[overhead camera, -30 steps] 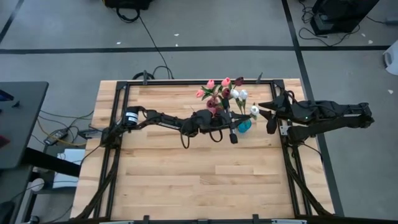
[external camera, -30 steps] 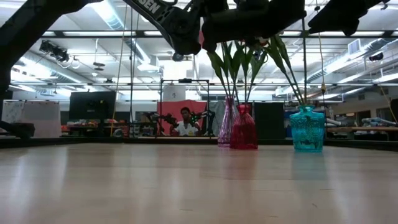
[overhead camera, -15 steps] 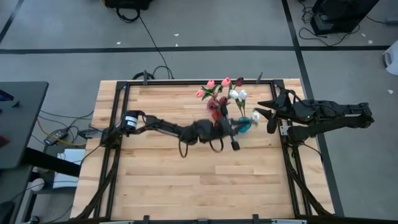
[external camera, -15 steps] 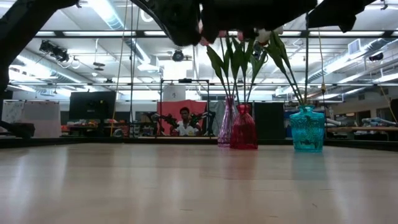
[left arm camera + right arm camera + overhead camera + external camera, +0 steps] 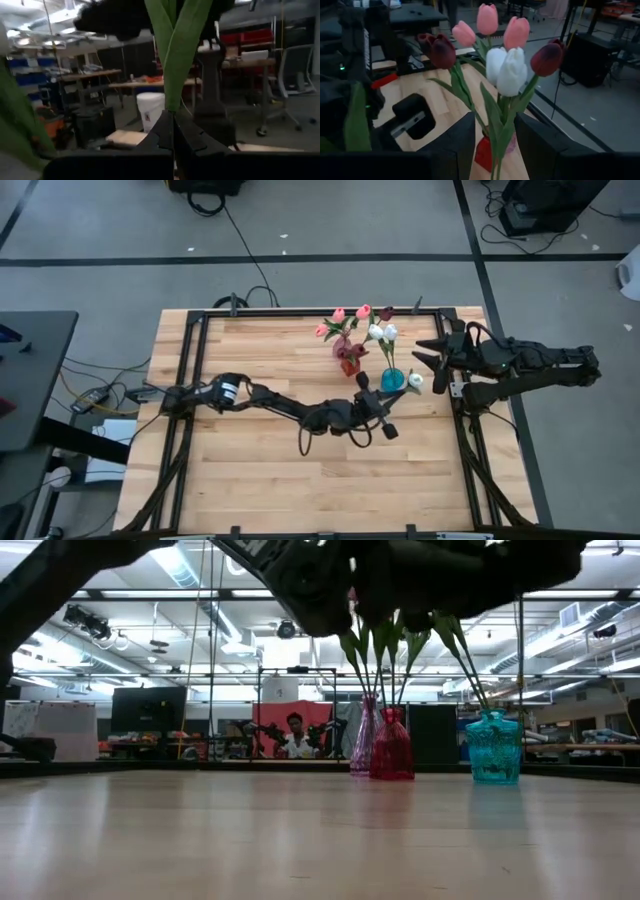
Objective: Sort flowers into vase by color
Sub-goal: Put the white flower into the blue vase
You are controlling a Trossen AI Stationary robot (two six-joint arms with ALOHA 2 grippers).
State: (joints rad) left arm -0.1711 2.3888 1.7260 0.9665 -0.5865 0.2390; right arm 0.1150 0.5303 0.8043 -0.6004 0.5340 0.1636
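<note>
While the left gripper (image 5: 385,427) pinches a flower stem (image 5: 176,60), the right gripper (image 5: 424,360) hangs beside the vases with its fingers spread.
Pink, white and dark red flowers (image 5: 358,325) stand in three vases (image 5: 392,745) toward the bench's (image 5: 270,470) far right.

No legible text or labels.

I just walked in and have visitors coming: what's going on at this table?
Two robot arms are sorting artificial tulips into vases by color. The left claw, out over the middle of the table, is shut on a green tulip stem. The right claw hovers open beside the blue vase. Other tulips stand in it, the red vase and the pink vase.
</note>
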